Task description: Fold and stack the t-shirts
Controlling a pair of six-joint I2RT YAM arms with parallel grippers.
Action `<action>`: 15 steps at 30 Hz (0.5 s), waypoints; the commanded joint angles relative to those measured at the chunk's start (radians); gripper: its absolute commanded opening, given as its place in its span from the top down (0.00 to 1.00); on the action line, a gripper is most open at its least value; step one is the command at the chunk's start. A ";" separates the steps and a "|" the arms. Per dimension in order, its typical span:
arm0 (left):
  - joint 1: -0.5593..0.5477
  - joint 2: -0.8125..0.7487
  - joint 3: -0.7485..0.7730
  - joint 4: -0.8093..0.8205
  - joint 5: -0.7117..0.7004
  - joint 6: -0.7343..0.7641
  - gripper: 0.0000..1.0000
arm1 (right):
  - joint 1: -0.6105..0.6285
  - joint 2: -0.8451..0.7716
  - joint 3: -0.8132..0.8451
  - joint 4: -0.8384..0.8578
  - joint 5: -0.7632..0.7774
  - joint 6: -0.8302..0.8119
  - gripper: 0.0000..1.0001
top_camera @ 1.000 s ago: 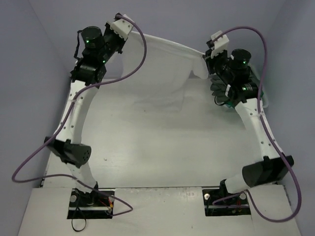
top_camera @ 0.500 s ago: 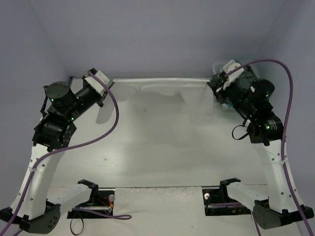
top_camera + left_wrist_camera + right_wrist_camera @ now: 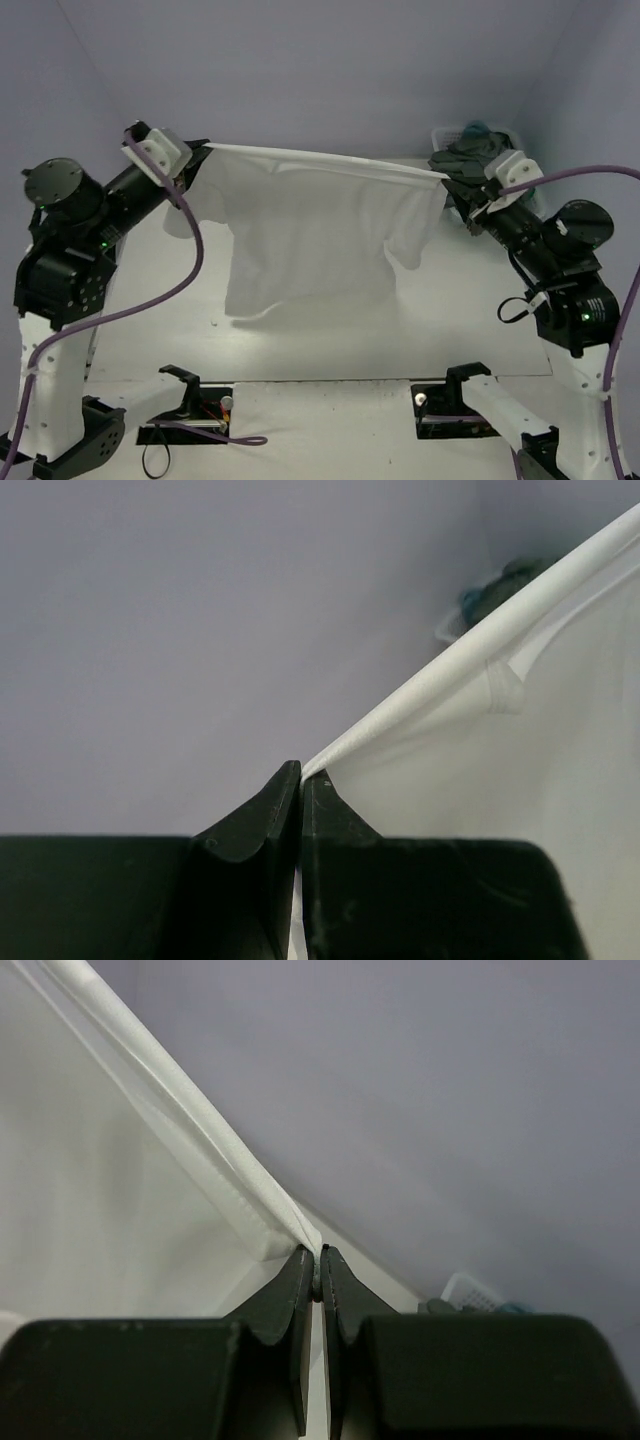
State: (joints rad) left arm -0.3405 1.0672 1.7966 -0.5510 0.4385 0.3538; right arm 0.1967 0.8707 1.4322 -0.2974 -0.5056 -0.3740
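Holding the white t-shirt [image 3: 310,225] spread in the air above the surface [image 3: 330,340], one edge drawn taut between the left fingers [image 3: 255,825] and the right fingers [image 3: 290,1305], both pairs pinched shut on its corners. No fold made yet and no stack begun, by the look of it. Other shirts [image 3: 468,158] heaped at the basket [image 3: 508,135] far right, apparently all left to do.

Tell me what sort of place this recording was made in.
Likely a lab robot cell: plain walls enclosing a white table, with the left arm and right arm holding up a white t-shirt.
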 commanded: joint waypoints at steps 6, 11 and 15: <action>0.029 -0.123 0.126 0.034 0.144 -0.094 1.00 | -0.126 -0.074 0.141 0.037 -0.137 0.110 1.00; 0.051 -0.242 0.047 0.092 0.210 -0.134 1.00 | -0.189 -0.142 0.178 0.037 -0.221 0.173 1.00; 0.054 -0.296 0.024 0.059 0.181 -0.124 1.00 | -0.235 -0.171 0.180 0.044 -0.243 0.179 1.00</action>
State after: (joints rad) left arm -0.3046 0.7906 1.8023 -0.5720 0.6750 0.2321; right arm 0.0048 0.6975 1.5997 -0.3138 -0.7883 -0.2134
